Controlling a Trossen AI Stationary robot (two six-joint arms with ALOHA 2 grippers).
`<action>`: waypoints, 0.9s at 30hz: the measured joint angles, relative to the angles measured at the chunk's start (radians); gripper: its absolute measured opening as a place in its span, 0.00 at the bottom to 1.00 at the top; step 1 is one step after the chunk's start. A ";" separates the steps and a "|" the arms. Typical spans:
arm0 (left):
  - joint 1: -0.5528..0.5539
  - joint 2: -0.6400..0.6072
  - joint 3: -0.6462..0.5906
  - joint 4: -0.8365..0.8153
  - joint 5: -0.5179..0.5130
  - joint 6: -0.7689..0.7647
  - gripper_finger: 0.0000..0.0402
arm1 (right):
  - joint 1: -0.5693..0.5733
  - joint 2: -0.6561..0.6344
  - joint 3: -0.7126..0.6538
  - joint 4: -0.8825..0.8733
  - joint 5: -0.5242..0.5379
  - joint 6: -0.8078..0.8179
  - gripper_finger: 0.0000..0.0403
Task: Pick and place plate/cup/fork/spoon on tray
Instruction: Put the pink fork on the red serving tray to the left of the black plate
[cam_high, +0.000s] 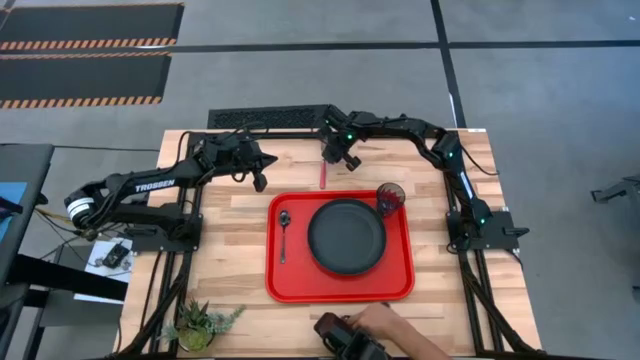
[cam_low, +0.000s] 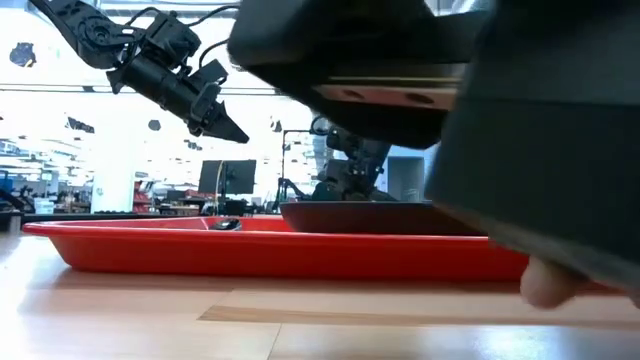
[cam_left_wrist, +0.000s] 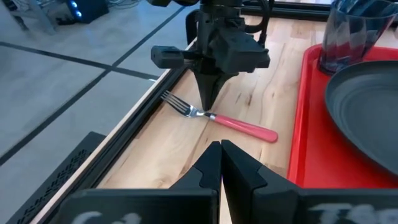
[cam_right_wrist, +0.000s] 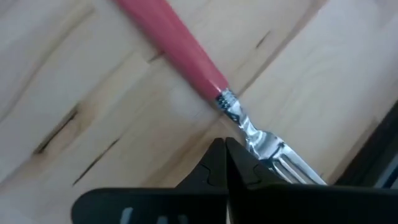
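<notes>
Beyond the tray (cam_high: 275, 285), the right gripper (cam_left_wrist: 207, 107) has its jaws shut just beside the fork (cam_left_wrist: 239, 125) at its neck. So thin a pinch could let it swivel or slip.

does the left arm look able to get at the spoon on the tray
Probably yes: the spoon lies uncovered on the tray's left side, the left gripper hangs shut nearby, nothing between them.
</notes>
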 joint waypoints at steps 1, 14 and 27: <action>0.000 0.000 0.000 0.000 0.000 0.000 0.00 | -0.003 0.000 0.000 0.006 0.006 0.014 0.01; 0.000 0.090 0.004 0.034 -0.008 -0.002 0.00 | -0.003 0.001 0.000 0.062 -0.102 0.075 0.01; -0.004 0.316 0.168 -0.006 0.031 -0.080 0.00 | -0.039 -0.093 -0.003 0.035 -0.115 0.275 0.01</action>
